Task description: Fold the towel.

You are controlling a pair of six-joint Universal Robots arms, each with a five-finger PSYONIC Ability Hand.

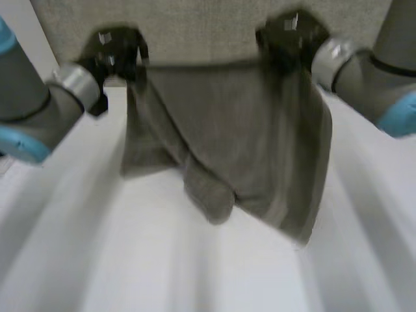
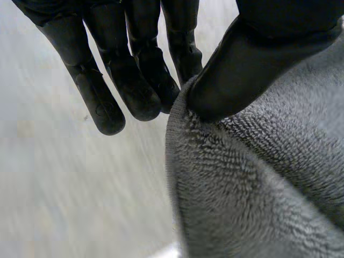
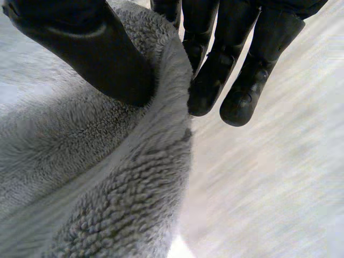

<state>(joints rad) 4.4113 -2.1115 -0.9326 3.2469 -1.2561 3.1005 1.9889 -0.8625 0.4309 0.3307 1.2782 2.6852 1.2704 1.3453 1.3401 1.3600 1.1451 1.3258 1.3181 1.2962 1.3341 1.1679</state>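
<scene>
Nearest you, above the white desk (image 1: 162,260), the grey towel (image 1: 227,143) hangs bunched; whether its low folds touch the surface is hard to tell, and its lower right corner hangs in plain view. It looks thick, soft and limp, so expect sag. Farther back, the left robot hand (image 2: 247,59) and right robot hand (image 3: 91,48) each pinch an upper corner, which seems the best hold.

1. My left hand (image 1: 116,53) was at the upper left corner of the towel (image 1: 227,130), thumb on one face of the edge and fingers on the other.
2. My right hand (image 1: 286,36) pinched the upper right corner the same way.
3. The top edge ran straight between my two hands, above the table (image 1: 162,260).
4. The towel hung down from that edge, and its right side reached lower than its left.
5. I could not tell whether the hanging end touched the table.
</scene>
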